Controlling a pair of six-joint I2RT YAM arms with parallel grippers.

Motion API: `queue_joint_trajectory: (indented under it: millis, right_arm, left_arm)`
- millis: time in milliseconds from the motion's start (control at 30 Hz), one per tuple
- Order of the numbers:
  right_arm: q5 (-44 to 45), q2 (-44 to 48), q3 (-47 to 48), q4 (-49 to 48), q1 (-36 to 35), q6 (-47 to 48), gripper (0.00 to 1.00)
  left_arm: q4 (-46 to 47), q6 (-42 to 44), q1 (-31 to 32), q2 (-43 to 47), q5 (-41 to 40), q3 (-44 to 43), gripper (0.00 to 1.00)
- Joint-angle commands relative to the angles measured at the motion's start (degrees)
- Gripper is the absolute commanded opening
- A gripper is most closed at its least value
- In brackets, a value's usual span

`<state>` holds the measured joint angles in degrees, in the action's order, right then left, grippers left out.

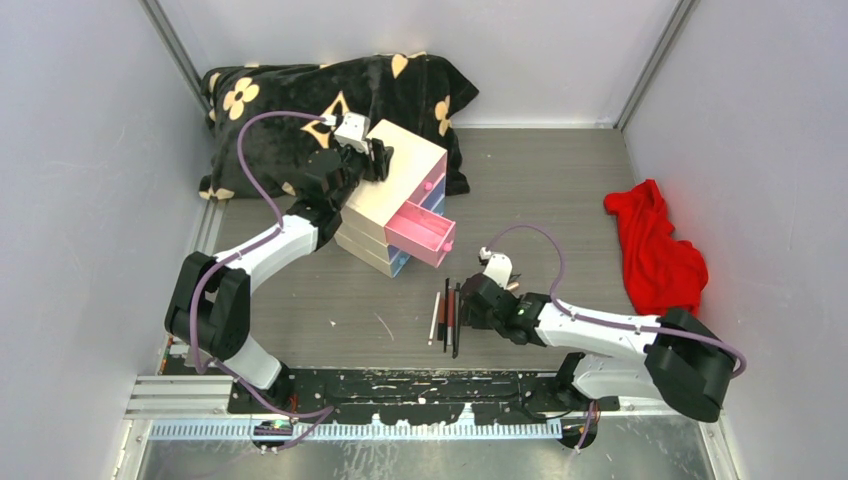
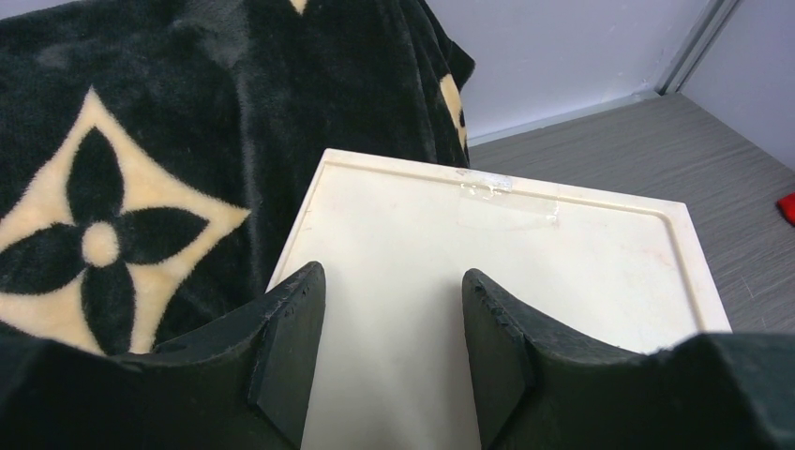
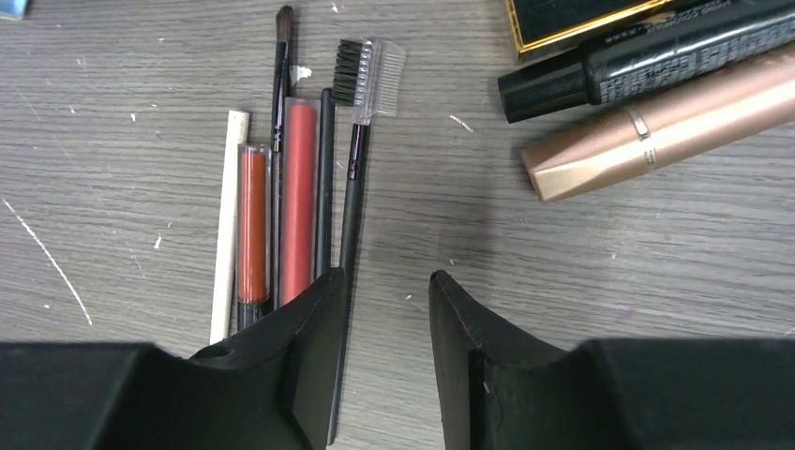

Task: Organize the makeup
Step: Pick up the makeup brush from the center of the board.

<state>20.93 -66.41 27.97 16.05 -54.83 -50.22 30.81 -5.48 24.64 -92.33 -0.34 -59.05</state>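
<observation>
Two grippers are at work, and neither holds anything. The left gripper (image 1: 378,158) (image 2: 394,291) hangs over the flat top of the cream drawer box (image 1: 395,165) (image 2: 506,253). Its jaws are moderately apart with only the lid showing between them. Whether the fingertips (image 2: 291,319) touch that lid cannot be told. A black pillow with cream flowers (image 1: 300,90) (image 2: 141,141) lies right behind the box. The box's pink drawer (image 1: 420,232) stands pulled out toward the middle of the surface (image 1: 560,200) (image 3: 562,253).

The right gripper (image 1: 468,300) (image 3: 386,286) is low over the surface, its jaws a narrow gap apart with the comb brush's thin handle and wood grain showing between them. It is just beside the makeup (image 1: 447,315), which lies in front of the open drawer.

From the right wrist the makeup shows as a tight row of sticks lying side by side:
- a white pencil (image 3: 228,216)
- two clear tubes of red-orange colour (image 3: 252,225)
- a thin brush (image 3: 281,56)
- a black pencil (image 3: 325,178)
- a comb brush (image 3: 367,75)

One finger overlaps the near ends of the row. Further along lie a black tube (image 3: 647,61), a gold tube (image 3: 656,131) and the corner of a black and gold compact (image 3: 581,14). A red cloth (image 1: 655,250) is bunched well apart at the surface's right side.
</observation>
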Motion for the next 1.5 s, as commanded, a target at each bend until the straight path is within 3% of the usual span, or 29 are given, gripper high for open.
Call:
queue_joint_trajectory:
  millis: [0,500,1067,1467]
  right_arm:
    - [2.6,-1.7,-0.22,-4.64,-0.65,-2.88,0.44]
    - [3.62,-7.39,2.71,-5.06,-1.76,-4.4,0.43]
    - [10.05,-10.11,8.11,10.49,-2.72,-11.06,0.42]
    - [10.49,-11.22,9.38,9.45,-2.96,-10.75,0.41]
  left_arm:
    - [-26.06,-5.27,-1.18,-6.8,-2.15,6.97,0.57]
    - [-25.89,-5.37,-1.18,-7.4,-1.76,6.55,0.57]
    - [-25.72,-5.45,-1.25,-6.8,-1.77,6.91,0.57]
    - [-25.53,-5.64,-1.22,-6.85,-1.33,6.98,0.57]
